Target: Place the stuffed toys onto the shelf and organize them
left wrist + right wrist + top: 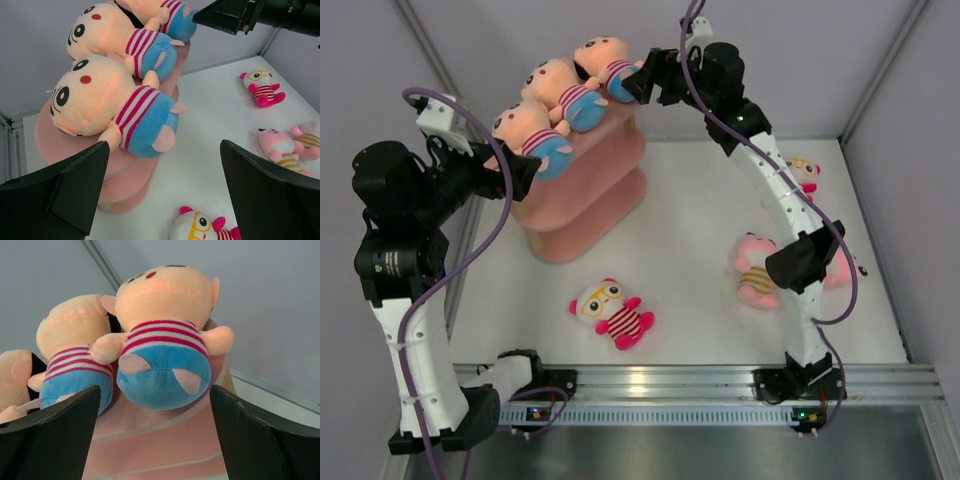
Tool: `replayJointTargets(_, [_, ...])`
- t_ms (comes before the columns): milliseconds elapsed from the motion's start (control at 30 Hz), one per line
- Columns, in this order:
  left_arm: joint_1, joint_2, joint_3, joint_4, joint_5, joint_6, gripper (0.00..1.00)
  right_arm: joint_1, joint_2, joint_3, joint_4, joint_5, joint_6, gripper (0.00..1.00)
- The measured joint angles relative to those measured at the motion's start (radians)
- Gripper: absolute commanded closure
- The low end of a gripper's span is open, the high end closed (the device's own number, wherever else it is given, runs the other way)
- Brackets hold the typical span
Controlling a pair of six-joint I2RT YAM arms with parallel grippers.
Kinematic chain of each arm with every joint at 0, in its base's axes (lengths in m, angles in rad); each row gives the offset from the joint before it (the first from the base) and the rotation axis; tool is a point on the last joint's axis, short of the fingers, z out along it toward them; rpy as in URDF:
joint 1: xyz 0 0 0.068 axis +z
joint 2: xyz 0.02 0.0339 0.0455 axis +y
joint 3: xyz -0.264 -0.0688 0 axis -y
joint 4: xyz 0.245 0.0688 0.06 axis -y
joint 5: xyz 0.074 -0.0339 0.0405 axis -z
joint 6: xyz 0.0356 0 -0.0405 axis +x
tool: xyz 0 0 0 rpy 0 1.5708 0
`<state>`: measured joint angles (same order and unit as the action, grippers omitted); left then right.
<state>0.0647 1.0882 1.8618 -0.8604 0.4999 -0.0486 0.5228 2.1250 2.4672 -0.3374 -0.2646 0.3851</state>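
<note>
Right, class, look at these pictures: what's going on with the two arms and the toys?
Two robot arms are sorting stuffed toys onto a pink shelf. Three peach-headed toys lie in a row on its top board. The left pincer, open, is by the nearest toy. The right pincer, open, is by the farthest toy. Neither grips anything. On the table lie a front glasses toy, a far glasses toy, a pink toy and a second pink toy partly behind the right arm.

Lab: grey-walled enclosure (800,60), aluminium rail (720,380)
</note>
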Motion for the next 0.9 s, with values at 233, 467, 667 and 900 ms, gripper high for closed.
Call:
replayJointTargets(233, [0.0,-0.024,-0.038,0.0,-0.006,0.023,0.01,0.0,-0.119,-0.046,-0.027,0.025,-0.046,0.01])
replayJointTargets(467, [0.0,-0.097,-0.097,-0.03,-0.083,0.104,0.01,0.0,-0.518,-0.445,-0.051,0.119,-0.106,0.01])
replayJointTargets(667, [0.0,-0.244,-0.246,-0.09,-0.234,0.216,0.01,0.012,-0.952,-0.975,-0.024,0.13,-0.104,0.05])
replayJointTargets(900, [0.028,-0.502,-0.61,-0.165,-0.447,0.332,0.01,0.215,-1.155,-1.466,-0.013,0.129,-0.065,0.08])
